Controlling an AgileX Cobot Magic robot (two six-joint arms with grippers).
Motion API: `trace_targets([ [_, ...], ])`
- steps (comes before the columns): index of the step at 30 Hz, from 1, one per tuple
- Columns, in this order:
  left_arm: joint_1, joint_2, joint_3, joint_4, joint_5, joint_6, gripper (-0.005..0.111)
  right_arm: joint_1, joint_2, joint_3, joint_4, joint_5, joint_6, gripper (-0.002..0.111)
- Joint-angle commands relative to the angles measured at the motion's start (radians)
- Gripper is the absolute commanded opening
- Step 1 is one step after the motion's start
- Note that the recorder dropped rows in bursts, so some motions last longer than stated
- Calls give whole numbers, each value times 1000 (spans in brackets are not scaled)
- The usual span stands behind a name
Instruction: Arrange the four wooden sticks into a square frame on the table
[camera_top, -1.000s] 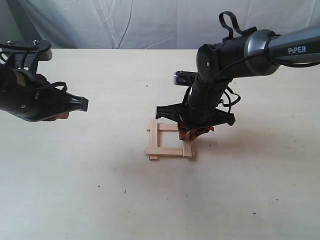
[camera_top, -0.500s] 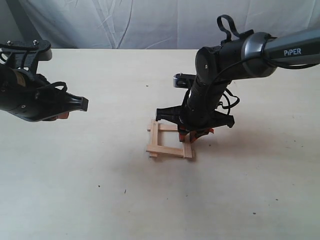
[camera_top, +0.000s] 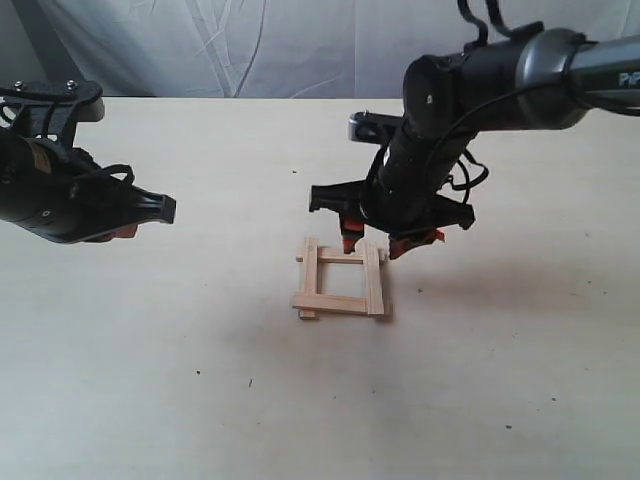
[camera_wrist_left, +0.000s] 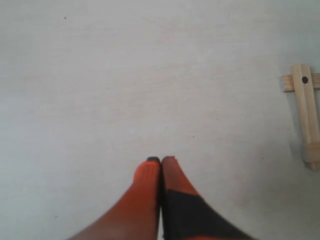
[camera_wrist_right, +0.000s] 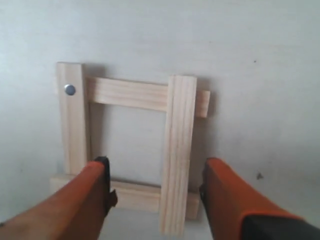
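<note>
— Pale wood first: where do the four wooden sticks (camera_top: 336, 303) lie?

— On the tabletop (camera_top: 200, 390), about mid-scene, laid as a closed square. In the right wrist view the sticks cross over and under one another in mixed order, with short ends poking past the corners. One stick has a small round dot (camera_wrist_right: 70, 90) near its end.

— And the right arm (camera_top: 500, 75)?

— It reaches in from the right edge, bends at the wrist and points straight down. The right jaws are spread wide and grasp nothing. They hang above the far side of the square, toward its right corner. The exterior view shows a gap between the orange fingers (camera_wrist_right: 82, 200) and the wood.

— How do those fingers sit over the square?

— From the wrist camera, one sits near the stick with the dot and the other outside the opposite stick, so that stick falls between them.

— The left arm (camera_top: 55, 190)?

— Well apart from the sticks, at the left of the scene, held above the tabletop with its tip slanting mostly down. The left jaws are pressed together, their fingertips (camera_wrist_left: 148, 172) touching with nothing between. Its wrist camera catches only one side of the square.
</note>
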Motion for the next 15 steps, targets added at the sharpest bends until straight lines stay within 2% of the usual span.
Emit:
trace_targets([
  [1, 2, -10, 2, 61, 27, 4, 0, -4, -92, 36, -93, 53, -10, 43],
  [6, 2, -62, 57, 98, 14, 4, 0, -27, -251, 223, -199, 29, -8, 4],
  [7, 2, -84, 81, 98, 2, 1, 0, -46, -291, 268, -199, 15, -8, -1],
  [11, 2, -203, 170, 73, -25, -5, 0, -124, -481, 415, -224, -12, -10, 0],
  [15, 2, -370, 235, 71, -27, -5, 0, -133, -726, 520, -348, -42, -12, 0],
])
